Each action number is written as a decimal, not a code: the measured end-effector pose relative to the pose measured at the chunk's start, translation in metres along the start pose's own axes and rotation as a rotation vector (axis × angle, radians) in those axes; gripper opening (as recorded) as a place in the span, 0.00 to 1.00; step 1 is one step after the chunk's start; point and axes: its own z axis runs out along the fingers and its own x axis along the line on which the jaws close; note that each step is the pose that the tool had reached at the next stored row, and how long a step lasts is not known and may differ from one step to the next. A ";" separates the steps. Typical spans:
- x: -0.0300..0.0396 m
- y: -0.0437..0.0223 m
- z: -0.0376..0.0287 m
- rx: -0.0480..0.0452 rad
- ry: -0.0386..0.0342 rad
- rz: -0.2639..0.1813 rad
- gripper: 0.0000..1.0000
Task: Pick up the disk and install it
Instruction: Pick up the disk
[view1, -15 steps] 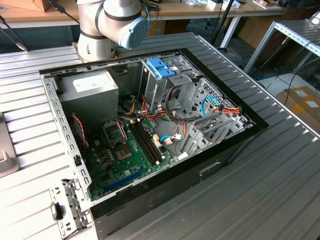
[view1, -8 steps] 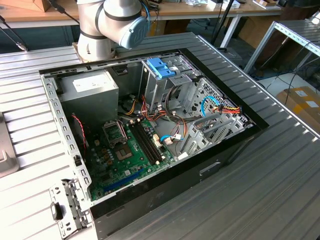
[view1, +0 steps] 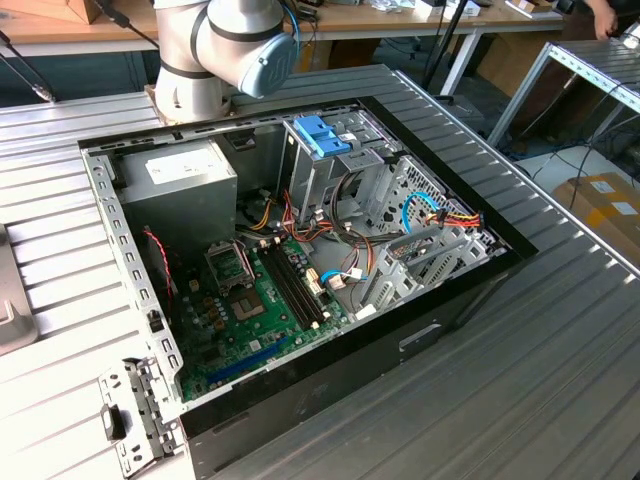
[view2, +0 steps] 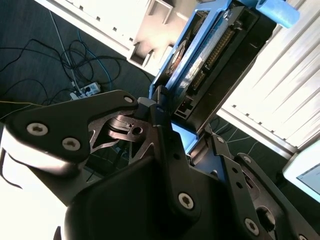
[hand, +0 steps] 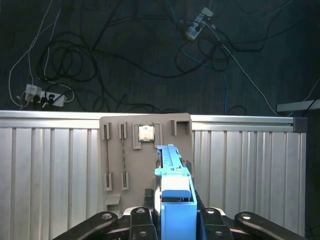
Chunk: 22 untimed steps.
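Closest to the wrist, the fingers (hand: 207, 220) are clenched on the disk (hand: 175, 197), which stands edge-on between them with its blue rail facing up. In the second wrist view its metal face and connector pins (view2: 216, 49) run out ahead of the grip. Just beyond it lies a tan fixture plate (hand: 115, 135) carrying a small chip (hand: 145, 133), set on the ribbed metal surface (hand: 50, 165). I cannot tell whether the disk touches the plate. Past the surface's edge, loose cables (hand: 75, 50) and a power strip (hand: 45, 97) lie on the dark floor. Farther off, in the exterior view, the open computer case (view1: 110, 200) holds the drive cage (view1: 345, 165) with its blue clip (view1: 322, 133). The hold looks narrow, so the disk could twist or slip during a swing. A rail could jam on the cage lip, or the wire bundle (view1: 340, 245) beside it could snag. A white label (view1: 177, 165) sits on the power-supply box (view1: 178, 190), but no writing on it is legible.
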 end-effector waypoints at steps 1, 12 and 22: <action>0.0000 -0.0004 0.0000 0.0001 0.0000 0.000 0.37; 0.0006 -0.0058 -0.0002 0.0001 0.0000 0.000 0.37; 0.0009 -0.0113 -0.0004 0.0001 0.0000 0.000 0.37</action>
